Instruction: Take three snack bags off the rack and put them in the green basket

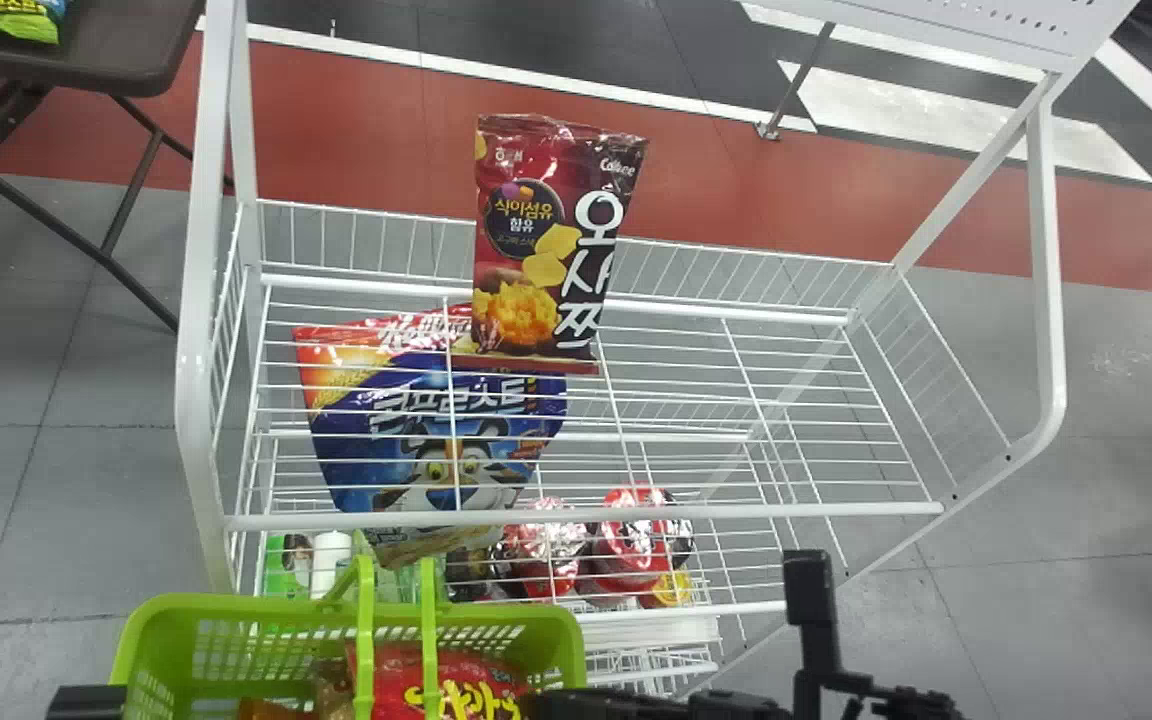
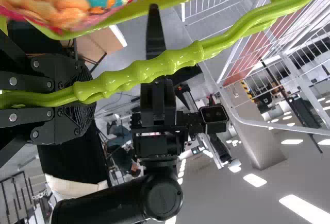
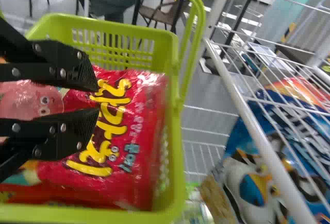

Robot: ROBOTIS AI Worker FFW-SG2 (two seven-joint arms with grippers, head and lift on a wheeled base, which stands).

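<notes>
We saw the right arm (image 1: 716,706) come in low from the bottom edge, its right pincer (image 1: 558,703) reaching leftward to the right end of the green basket (image 1: 481,608). In the right wrist view its two black fingers (image 3: 77,69) stood spread over a red snack bag (image 1: 456,682), with red wrapper showing between the tips; we could not tell whether they touched it. At the bottom left corner we saw part of the left arm (image 1: 86,702). The left pincer (image 2: 86,96) was pressed together on the basket's two green handles (image 2: 170,64), side by side in its grip.

Inside the basket we counted at least one bag, the red one with yellow lettering. Something orange and brown lay beside it, and we could not tell whether that was another bag. The basket was just in front of the white rack (image 1: 586,515).

On the rack we counted two large bags: one dark red chip bag (image 1: 546,250), upright toward the back of the top shelf, and one blue cereal bag (image 1: 436,440), under the top shelf's wires. Lower down sat several red packs (image 1: 631,540), too overlapped for us to count, and one white bottle (image 1: 331,560). One green bag (image 1: 6,20) lay on the dark bench (image 1: 126,45) at the upper left.
</notes>
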